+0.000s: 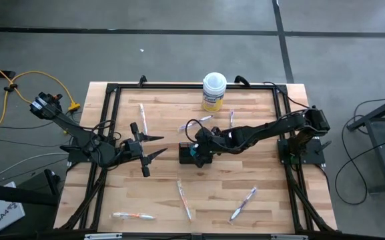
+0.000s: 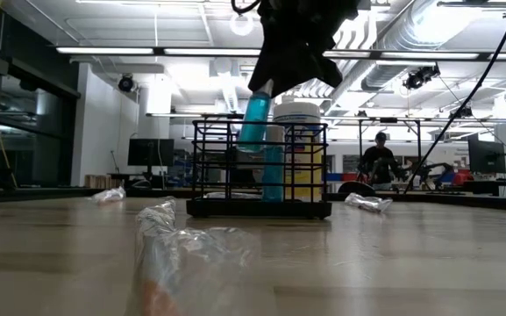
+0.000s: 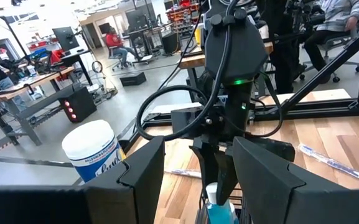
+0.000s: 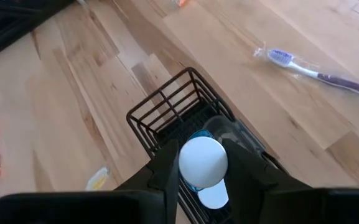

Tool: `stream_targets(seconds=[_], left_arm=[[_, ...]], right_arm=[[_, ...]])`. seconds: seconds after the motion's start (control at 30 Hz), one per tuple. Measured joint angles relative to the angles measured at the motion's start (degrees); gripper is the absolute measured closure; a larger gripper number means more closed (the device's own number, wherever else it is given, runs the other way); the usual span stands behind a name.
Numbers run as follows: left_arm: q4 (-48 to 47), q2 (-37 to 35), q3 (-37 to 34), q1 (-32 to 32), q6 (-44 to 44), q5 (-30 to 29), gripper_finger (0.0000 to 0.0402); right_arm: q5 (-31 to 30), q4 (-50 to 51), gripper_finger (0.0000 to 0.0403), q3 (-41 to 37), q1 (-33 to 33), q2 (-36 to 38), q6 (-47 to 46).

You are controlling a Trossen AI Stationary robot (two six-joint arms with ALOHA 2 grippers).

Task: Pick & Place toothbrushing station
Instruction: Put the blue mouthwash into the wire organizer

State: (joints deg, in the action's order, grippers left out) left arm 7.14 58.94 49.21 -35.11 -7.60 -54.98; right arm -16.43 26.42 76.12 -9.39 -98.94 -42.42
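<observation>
Holder (image 1: 191,155): black wire mesh. Tube (image 2: 256,118) in right gripper (image 4: 203,163): teal, white cap. Second tube (image 2: 273,171) in holder: teal too. Tub (image 1: 213,92) at 12 o'clock: yellow, white lid. Table (image 1: 212,193): pale wood-grain planks, black frame.

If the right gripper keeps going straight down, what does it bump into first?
Probably the black wire holder right below. The right gripper holds a teal tube over it, beside another tube already standing inside.

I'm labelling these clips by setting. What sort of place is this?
Most likely a robotics lab or workshop. Beyond the wooden table the low view shows an open hall with exposed ceiling ducts, workbenches with monitors, and a person seated at one.
</observation>
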Motion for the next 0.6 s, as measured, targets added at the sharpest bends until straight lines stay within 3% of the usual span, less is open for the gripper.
stream_targets(seconds=[0.6], left_arm=[[0.1,0.0,0.0,0.0,0.1,0.1,0.0219]], right_arm=[[0.2,0.0,0.0313,0.0,0.2,0.0,0.4]])
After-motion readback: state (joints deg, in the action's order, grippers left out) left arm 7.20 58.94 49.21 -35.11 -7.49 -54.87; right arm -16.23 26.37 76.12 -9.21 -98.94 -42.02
